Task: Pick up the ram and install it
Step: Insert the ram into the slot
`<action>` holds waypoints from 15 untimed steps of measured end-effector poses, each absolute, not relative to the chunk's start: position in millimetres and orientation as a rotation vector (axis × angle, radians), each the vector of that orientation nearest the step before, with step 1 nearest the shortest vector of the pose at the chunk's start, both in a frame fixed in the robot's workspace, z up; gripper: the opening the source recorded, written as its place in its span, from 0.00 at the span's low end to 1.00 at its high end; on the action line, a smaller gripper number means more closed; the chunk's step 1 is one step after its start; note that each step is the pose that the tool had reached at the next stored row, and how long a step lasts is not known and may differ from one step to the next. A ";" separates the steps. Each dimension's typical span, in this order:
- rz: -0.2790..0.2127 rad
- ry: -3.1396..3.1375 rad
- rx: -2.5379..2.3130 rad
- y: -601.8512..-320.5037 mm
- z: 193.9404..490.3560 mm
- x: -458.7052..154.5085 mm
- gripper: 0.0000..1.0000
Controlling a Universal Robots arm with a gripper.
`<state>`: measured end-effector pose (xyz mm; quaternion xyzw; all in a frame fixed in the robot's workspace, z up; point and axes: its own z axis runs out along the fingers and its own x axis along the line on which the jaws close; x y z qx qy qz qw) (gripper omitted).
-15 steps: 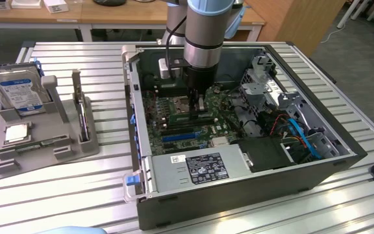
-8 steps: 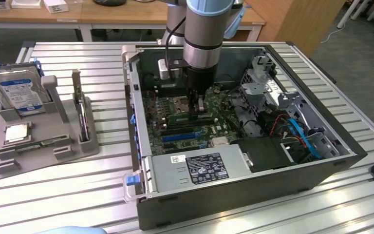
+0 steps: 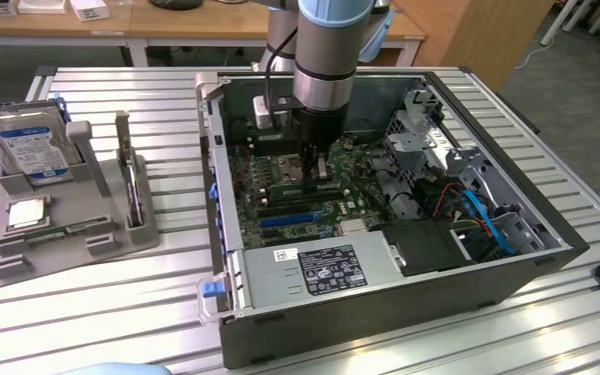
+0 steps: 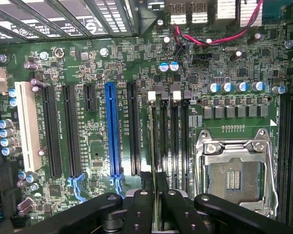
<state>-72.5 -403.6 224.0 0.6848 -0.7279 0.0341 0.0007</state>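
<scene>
Now pinching the thin green ram stick (image 4: 153, 141) over the black memory slots (image 4: 178, 141) in the black gripper (image 4: 154, 178), risks jamming or cracking if pressed askew.

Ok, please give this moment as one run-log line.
phase: install | jaws: shut on ram | ram: edge-on over memory slots beside CPU socket | seated: cannot tell

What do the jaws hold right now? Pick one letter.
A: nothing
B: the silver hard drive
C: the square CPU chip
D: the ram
D: the ram stands edge-on, clamped between the jaws above the memory slots, while the hard drive and the CPU chip sit outside the case.
</scene>
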 end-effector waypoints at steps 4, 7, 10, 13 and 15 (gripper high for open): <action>0.108 -2.282 2.154 -403.6 223.8 -72.6 0.13; 0.108 -2.282 2.154 -403.5 223.8 -72.6 0.13; 0.108 -2.283 2.153 -403.5 223.5 -72.6 0.13; 0.108 -2.283 2.153 -403.5 222.8 -72.6 0.13; 0.108 -2.282 2.153 -403.5 222.6 -72.6 0.13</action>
